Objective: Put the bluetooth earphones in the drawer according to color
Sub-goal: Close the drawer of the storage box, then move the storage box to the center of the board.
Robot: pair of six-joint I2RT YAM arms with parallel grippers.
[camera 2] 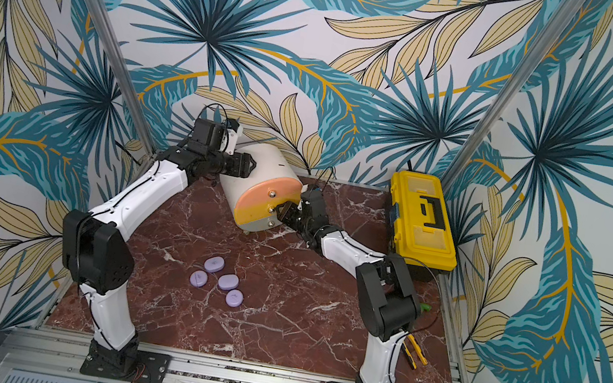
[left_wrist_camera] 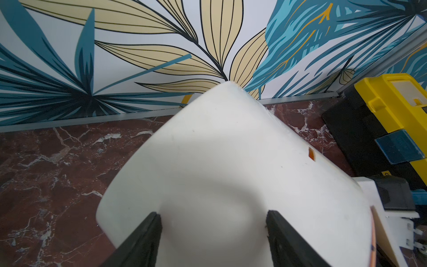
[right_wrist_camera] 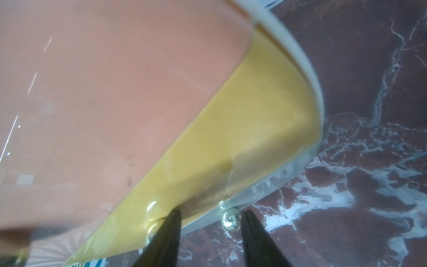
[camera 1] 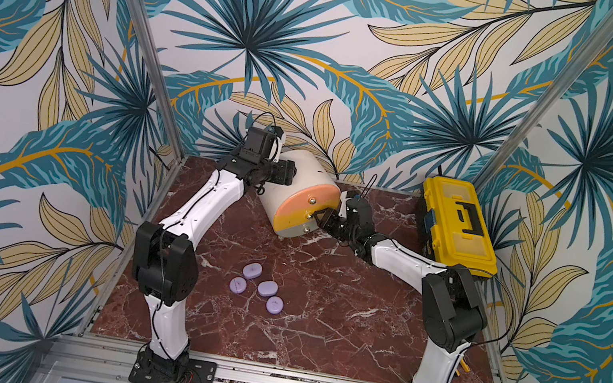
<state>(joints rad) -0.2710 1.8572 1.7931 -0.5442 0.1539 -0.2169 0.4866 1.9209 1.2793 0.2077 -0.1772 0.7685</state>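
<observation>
The drawer cabinet (camera 1: 301, 177) is cream with a round top and stands tilted at the back of the marble table in both top views. Its peach (camera 1: 312, 197), yellow and grey fronts face the right arm. My left gripper (camera 1: 292, 173) (left_wrist_camera: 212, 215) is open, its fingers spread against the cabinet's cream body (left_wrist_camera: 219, 161). My right gripper (camera 1: 319, 216) (right_wrist_camera: 210, 212) is open at the lowest front, with that drawer's metal knob (right_wrist_camera: 230, 220) between its fingers, close to one of them. Several lilac bluetooth earphones (camera 1: 267, 288) (camera 2: 228, 282) lie loose on the table, far from both grippers.
A yellow-and-black toolbox (camera 1: 459, 226) (camera 2: 422, 220) stands along the right wall near the right arm. Yellow-handled pliers (camera 2: 415, 352) and a green item (camera 2: 423, 306) lie by the right arm's base. The patterned back wall is right behind the cabinet.
</observation>
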